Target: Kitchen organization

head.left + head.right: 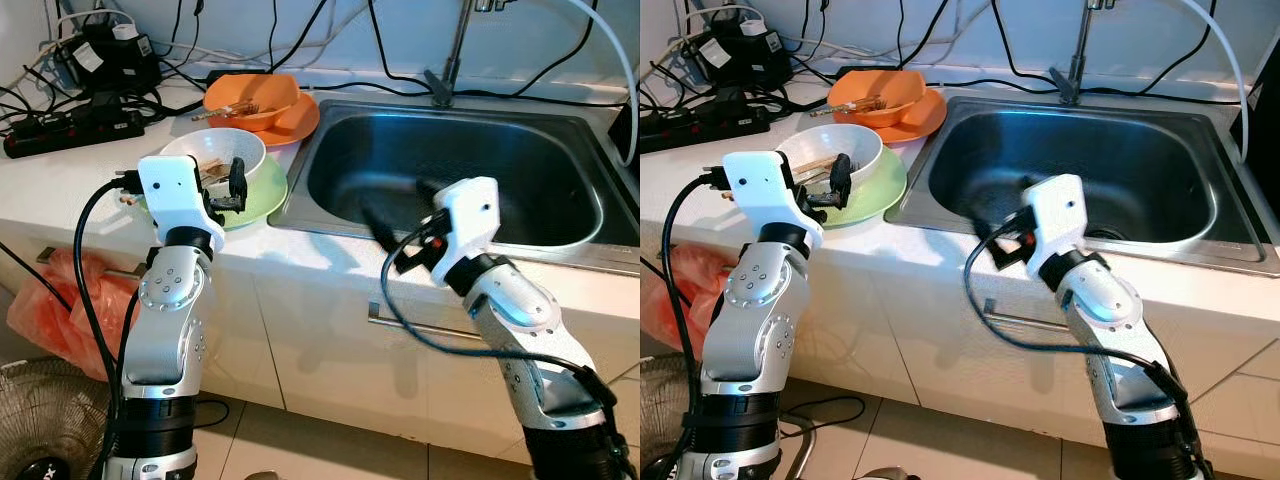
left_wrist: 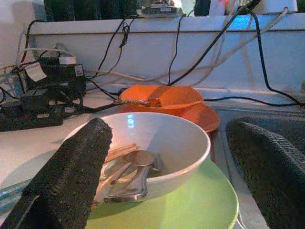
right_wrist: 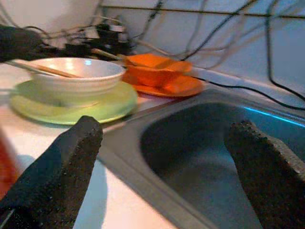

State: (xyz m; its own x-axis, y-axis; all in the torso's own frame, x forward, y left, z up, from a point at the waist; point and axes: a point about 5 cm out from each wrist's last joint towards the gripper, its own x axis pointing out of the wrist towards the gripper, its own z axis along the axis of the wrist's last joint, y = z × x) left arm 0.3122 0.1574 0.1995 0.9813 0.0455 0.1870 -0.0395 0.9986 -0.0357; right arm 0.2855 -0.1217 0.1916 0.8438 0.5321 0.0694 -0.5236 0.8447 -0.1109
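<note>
A white bowl (image 1: 212,152) holding chopsticks and a metal spoon (image 2: 136,164) sits on a light green plate (image 1: 262,198) on the counter, left of the sink (image 1: 450,170). My left gripper (image 1: 234,188) is open at the bowl's near rim, its fingers (image 2: 71,181) standing wide on either side of it. Behind, an orange bowl (image 1: 250,98) rests on an orange plate (image 1: 298,122). My right gripper (image 1: 398,212) is open and empty, over the sink's front left corner, with its fingers (image 3: 62,167) pointing level above the basin.
A faucet (image 1: 447,65) rises behind the sink. A power strip (image 1: 75,125), adapters and tangled cables lie on the counter's back left. Below the counter are a cabinet handle (image 1: 400,322), an orange plastic bag (image 1: 55,300) and a fan (image 1: 35,425) on the floor.
</note>
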